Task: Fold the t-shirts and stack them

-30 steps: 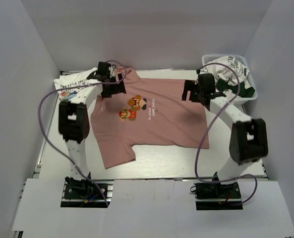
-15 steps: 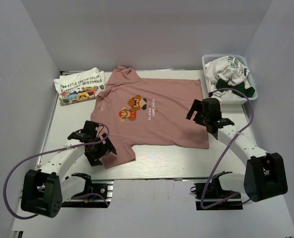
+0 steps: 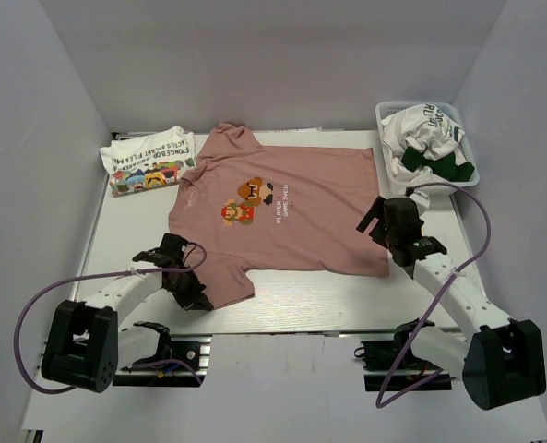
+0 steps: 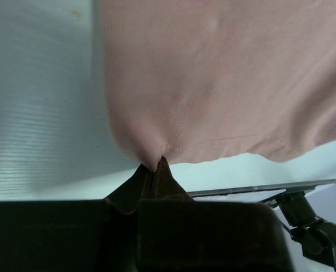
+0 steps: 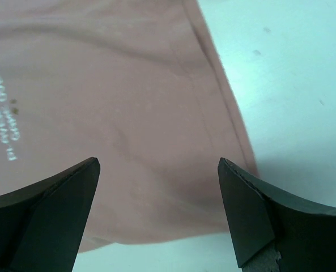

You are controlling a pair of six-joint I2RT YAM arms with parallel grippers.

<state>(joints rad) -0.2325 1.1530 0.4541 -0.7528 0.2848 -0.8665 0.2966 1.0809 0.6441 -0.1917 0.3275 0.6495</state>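
The dusty-pink t-shirt (image 3: 291, 217) lies spread flat, print side up, across the middle of the table (image 3: 319, 303), its collar towards the left. The left gripper (image 3: 196, 297) sits low at the shirt's near left sleeve, and its fingers are closed together on a small pinch of the pink cloth. The top view shows only where it is; the left wrist view shows the grip itself (image 4: 156, 165), with the fabric puckered into a little peak between the dark fingertips. The right gripper (image 3: 376, 223) hangs over the shirt's right side near the hem, its fingers spread wide and holding nothing. In the right wrist view the gripper (image 5: 158, 162) has the pink cloth and its stitched edge below the gap (whether the tips touch the cloth cannot be told). Only the top view takes in the folded white t-shirt with cartoon print (image 3: 148, 159) at the far left corner, and the white basket (image 3: 466, 138) at the far right holding crumpled white and dark green t-shirts (image 3: 425, 138).
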